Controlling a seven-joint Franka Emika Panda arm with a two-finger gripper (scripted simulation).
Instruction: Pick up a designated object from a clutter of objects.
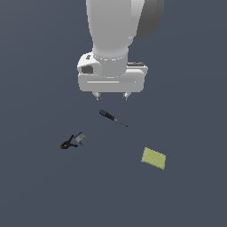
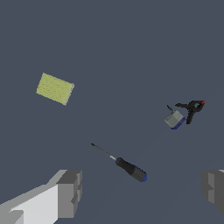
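Observation:
The black spring clamp with red tips (image 1: 68, 143) lies on the dark floor toward the exterior view's left, touching the tiny grey-blue block (image 1: 80, 138). In the wrist view the clamp (image 2: 191, 108) sits just beside the block (image 2: 174, 119). My gripper (image 1: 111, 95) hangs open well above the floor, over the screwdriver's handle end and apart from the clamp. In the wrist view both grey fingers (image 2: 69, 192) show wide apart, with nothing between them.
A slim screwdriver (image 1: 112, 118) with a blue-black handle lies below the gripper; the wrist view shows the same screwdriver (image 2: 124, 165). A flat yellow-green pad (image 1: 154, 158) rests toward the exterior view's right, and the pad (image 2: 54, 88) also shows in the wrist view.

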